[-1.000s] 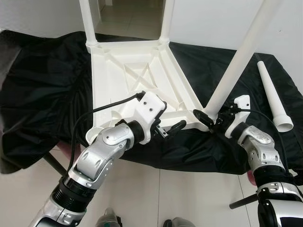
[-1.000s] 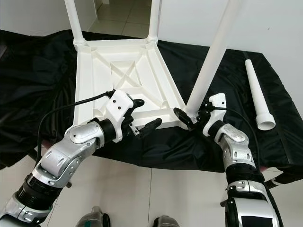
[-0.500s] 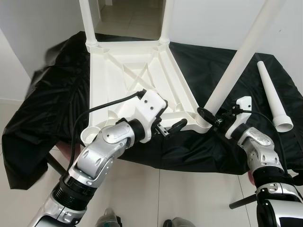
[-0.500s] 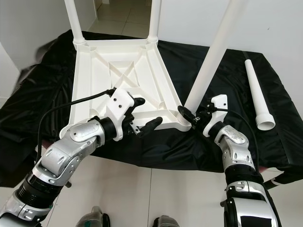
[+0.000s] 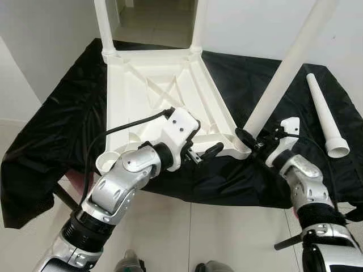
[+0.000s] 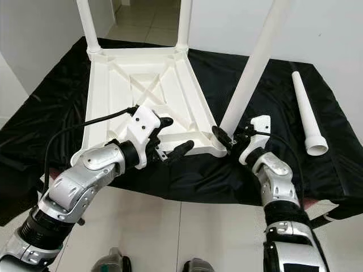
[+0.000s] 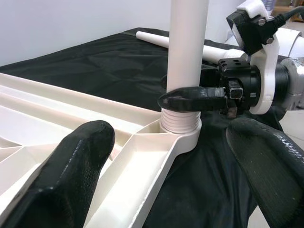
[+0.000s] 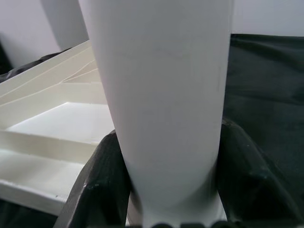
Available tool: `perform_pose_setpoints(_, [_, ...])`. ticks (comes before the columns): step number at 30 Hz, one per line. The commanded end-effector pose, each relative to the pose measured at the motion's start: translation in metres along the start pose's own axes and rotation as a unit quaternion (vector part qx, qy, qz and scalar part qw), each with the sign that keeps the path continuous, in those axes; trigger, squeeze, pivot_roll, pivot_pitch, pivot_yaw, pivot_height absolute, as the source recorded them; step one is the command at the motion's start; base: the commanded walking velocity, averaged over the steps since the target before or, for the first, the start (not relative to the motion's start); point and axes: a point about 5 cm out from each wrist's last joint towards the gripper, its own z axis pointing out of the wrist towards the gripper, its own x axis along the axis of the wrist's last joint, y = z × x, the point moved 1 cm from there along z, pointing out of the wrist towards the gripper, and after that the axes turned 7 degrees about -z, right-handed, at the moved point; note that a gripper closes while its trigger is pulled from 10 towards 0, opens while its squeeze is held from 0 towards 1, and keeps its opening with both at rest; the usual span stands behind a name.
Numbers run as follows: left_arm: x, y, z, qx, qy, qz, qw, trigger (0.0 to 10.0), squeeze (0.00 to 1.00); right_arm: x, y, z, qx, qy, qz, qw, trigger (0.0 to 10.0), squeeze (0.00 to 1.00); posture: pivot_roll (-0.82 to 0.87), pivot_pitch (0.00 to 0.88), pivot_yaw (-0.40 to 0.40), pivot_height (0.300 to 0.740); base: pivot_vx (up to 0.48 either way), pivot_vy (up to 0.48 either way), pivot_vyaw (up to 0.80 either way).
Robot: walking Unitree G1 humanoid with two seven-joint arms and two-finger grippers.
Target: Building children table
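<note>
The white plastic children's table [image 5: 164,90] lies upside down on a desk draped in black cloth [image 5: 62,119], its ribbed underside facing up. Three legs stand in its corner sockets: two at the far corners and one, the near-right leg [image 6: 252,68], tilted up and to the right from its socket [image 7: 179,127]. The right gripper [image 6: 228,137] grips this leg just above the socket, jaws pressed against either side of the tube, as the right wrist view shows at close range. The near-left socket [image 5: 106,161] is open, with no leg in it. The fourth leg [image 5: 324,113] lies loose on the cloth at the right, well apart from the table, wide end toward the robot. The left gripper [image 5: 199,148] hovers over the table's near edge, jaws spread wide and holding nothing. No writing or brand marks can be read on any part.
</note>
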Motion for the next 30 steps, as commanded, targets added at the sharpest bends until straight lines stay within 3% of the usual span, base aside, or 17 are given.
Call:
perform_pose_setpoints(1, [-0.003,0.008,-0.001,-0.049,-0.012,-0.002,0.999,10.0,0.00,-0.015,-0.008,-0.001,-0.008,-0.026,0.030,0.999,10.0,0.00,0.06,0.044,-0.014,0.740,0.000,0.000,0.00])
perform_pose_setpoints(7, [-0.011,0.012,-0.001,-0.055,-0.027,-0.004,0.998,10.0,0.00,-0.010,-0.019,0.007,-0.083,-0.016,0.040,0.996,10.0,0.00,0.06,0.048,-0.015,0.740,0.000,0.000,0.00])
perform_pose_setpoints(16, [-0.023,0.015,0.000,-0.054,-0.041,-0.013,0.998,10.0,0.00,-0.003,-0.032,0.011,-0.117,-0.004,0.045,0.992,10.0,0.00,0.06,0.052,-0.015,0.740,0.000,0.000,0.00])
perform_pose_setpoints(22, [-0.028,0.016,0.001,-0.052,-0.046,-0.019,0.997,10.0,0.00,0.007,-0.049,0.014,-0.153,0.009,0.061,0.986,10.0,0.00,0.06,0.053,-0.018,0.740,0.000,0.000,0.00])
perform_pose_setpoints(30, [-0.027,0.013,0.003,-0.047,-0.042,-0.019,0.998,10.0,0.00,0.013,-0.061,0.018,-0.247,0.004,0.080,0.966,10.0,0.00,0.05,0.047,-0.026,0.740,0.000,0.000,0.00])
